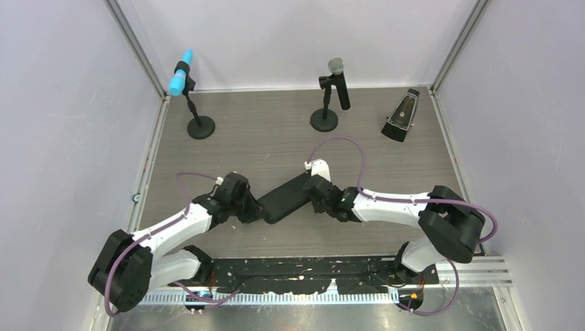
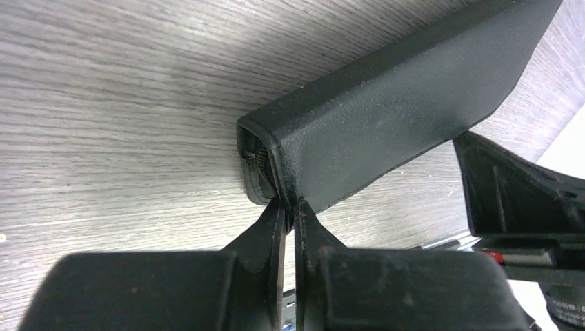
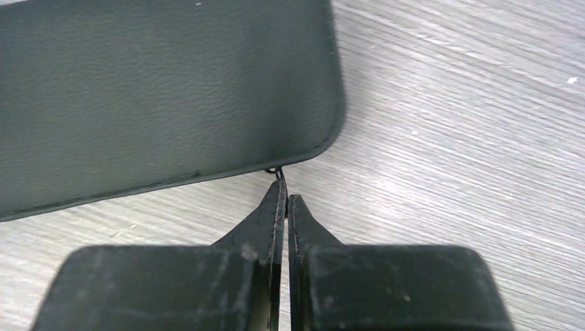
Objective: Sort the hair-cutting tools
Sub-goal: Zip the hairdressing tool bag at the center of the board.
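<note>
At the left rear of the grey wood-grain worktop [image 1: 248, 145] stands a blue-capped microphone on a round black base [image 1: 187, 81], well apart from the work. Nearer, left of centre, the left end effector [image 2: 290, 210] shows its jaws all but together, the tips pinching the lower rim of one corner of the black rectangular zip case [image 1: 288, 198], just beside a short run of exposed zip teeth. The case lies closed at the centre of the worktop, its long axis running diagonally from near left to far right, with one arm at each end. No hair-cutting tools show in any view. They are judged to be inside the case, hence directly ahead of both end effectors. At the far-right end, the right end effector [image 3: 285, 196] is closed tight, its tips nipping a small dark metal zip pull [image 3: 278, 171] just off the rounded corner. The coming move is judged to be drawing that pull along the case's edge. It turns on the travel following the long axis towards the left arm, whose grip anchors the case. The thin pull may slip from the tips. Behind the case's far end stands a silver-headed microphone on a round black base [image 1: 334, 91], and at right rear a black wedge-shaped object [image 1: 402, 117]. Both are apart from the case, and neither obstructs.
</note>
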Robot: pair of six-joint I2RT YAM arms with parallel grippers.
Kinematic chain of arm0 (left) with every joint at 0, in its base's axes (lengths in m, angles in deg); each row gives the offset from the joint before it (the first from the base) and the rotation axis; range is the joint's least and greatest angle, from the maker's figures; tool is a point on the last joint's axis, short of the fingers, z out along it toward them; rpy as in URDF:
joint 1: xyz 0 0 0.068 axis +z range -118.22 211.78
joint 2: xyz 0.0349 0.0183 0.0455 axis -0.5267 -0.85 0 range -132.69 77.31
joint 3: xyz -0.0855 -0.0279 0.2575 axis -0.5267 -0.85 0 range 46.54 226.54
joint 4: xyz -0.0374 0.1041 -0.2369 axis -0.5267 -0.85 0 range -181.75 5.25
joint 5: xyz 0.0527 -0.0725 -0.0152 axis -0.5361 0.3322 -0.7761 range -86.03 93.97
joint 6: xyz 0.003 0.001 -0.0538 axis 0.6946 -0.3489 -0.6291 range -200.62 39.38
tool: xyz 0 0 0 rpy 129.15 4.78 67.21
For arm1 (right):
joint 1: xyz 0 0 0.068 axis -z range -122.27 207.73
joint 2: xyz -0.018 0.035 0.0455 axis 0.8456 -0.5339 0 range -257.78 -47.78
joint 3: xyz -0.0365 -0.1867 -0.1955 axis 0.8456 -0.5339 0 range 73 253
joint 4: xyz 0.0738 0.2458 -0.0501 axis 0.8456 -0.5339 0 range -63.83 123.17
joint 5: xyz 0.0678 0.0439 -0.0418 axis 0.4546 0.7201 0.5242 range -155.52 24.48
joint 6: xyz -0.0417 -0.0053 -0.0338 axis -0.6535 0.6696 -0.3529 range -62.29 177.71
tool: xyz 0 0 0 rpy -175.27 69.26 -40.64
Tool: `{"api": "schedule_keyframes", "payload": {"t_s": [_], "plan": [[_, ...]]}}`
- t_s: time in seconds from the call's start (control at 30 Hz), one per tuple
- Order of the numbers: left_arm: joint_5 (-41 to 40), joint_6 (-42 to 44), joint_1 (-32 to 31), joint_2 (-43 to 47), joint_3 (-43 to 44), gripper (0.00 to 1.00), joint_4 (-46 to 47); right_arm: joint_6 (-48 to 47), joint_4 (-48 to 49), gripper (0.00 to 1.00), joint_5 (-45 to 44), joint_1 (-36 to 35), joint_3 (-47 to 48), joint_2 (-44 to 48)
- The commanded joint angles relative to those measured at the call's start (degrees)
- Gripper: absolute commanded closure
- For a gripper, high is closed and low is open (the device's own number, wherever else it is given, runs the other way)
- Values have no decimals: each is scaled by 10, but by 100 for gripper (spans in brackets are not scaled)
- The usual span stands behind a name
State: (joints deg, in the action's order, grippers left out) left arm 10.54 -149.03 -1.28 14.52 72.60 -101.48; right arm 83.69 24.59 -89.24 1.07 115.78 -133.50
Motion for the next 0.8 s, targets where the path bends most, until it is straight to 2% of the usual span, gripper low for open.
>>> {"api": "schedule_keyframes", "payload": {"t_s": [0.0,0.1,0.27,0.4,0.47,0.53,0.6,0.67,0.77], "plan": [[-29,87,23,-20,32,99,-85,-26,-36,95,-61,18,-5,29],[-36,120,42,-38,51,96,-86,-38,-39,95,-41,18,-9,35],[-70,182,84,-123,129,85,-112,-40,-19,95,28,-2,-23,58],[-76,192,109,-180,194,66,-102,-21,3,95,70,-32,-17,45],[-69,185,115,-195,218,52,-95,-6,17,95,85,-51,-3,26],[-47,177,117,-197,232,37,-92,7,29,95,92,-71,20,1],[-41,167,117,-182,232,27,-94,19,36,95,94,-92,51,-27],[-47,152,117,-150,207,22,-93,30,48,95,93,-111,79,-50],[-49,118,117,-82,156,20,-85,43,76,95,93,-134,115,-75]]}}
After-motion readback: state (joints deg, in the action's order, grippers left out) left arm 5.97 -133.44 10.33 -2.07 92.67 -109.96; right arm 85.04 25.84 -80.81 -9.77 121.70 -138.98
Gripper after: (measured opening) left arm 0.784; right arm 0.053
